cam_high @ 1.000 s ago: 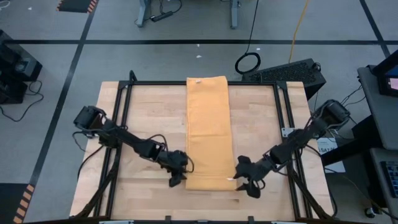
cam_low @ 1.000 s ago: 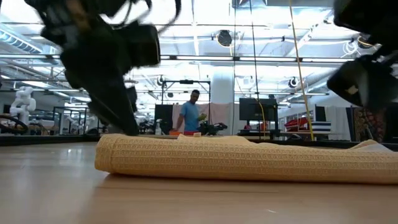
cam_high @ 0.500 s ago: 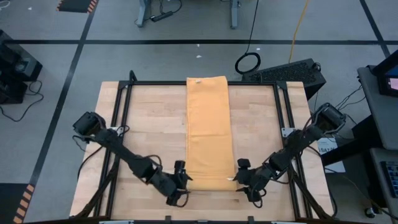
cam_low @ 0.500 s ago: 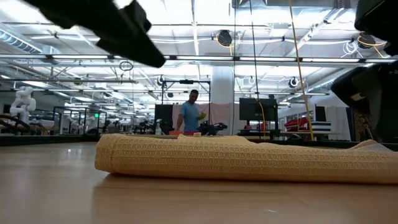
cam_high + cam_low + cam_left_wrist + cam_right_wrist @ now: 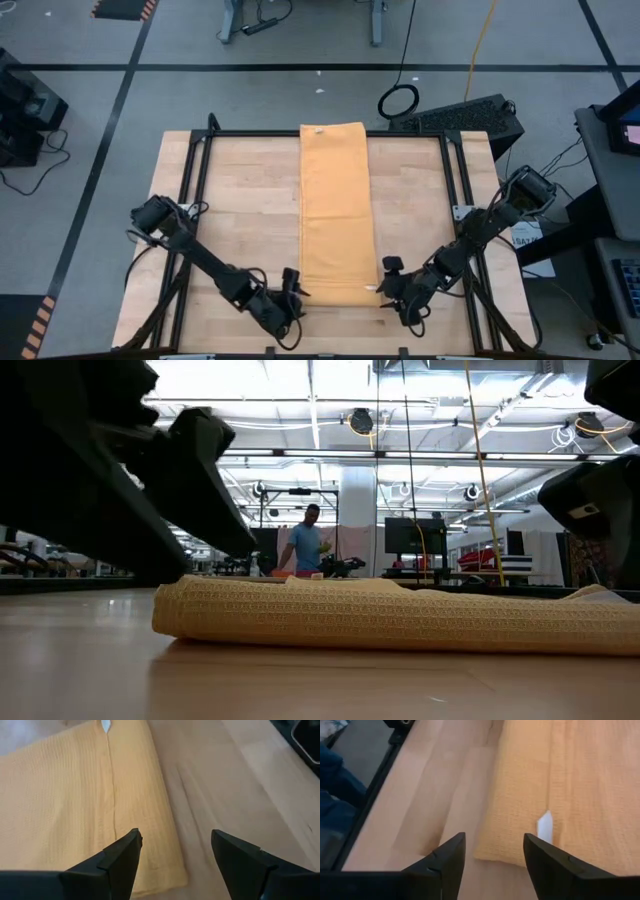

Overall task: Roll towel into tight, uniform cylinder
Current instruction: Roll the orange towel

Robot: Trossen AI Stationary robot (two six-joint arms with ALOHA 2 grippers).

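The mustard-yellow towel (image 5: 335,210) lies flat on the wooden table as a long narrow folded strip running from the far edge toward the near edge. A white label (image 5: 545,826) sticks out of its right long edge near the near end. My left gripper (image 5: 175,845) is open at the near-left corner (image 5: 177,877), one finger over the cloth and the other over bare wood. My right gripper (image 5: 495,845) is open at the near-right corner (image 5: 480,854), placed the same way. In the low view the towel's near end (image 5: 400,615) shows as a low thick fold.
Black frame rails (image 5: 195,200) (image 5: 455,200) run along the table's left and right sides. Bare wood (image 5: 245,200) lies on both sides of the towel. A black computer case sits past the far right corner. A person (image 5: 305,545) stands far off in the room.
My left gripper has swung along the towel's left side toward the table's near edge and rolled about its own axis, ending at the near-left corner. My right gripper has sunk slightly at the near-right corner. The towel has not moved.
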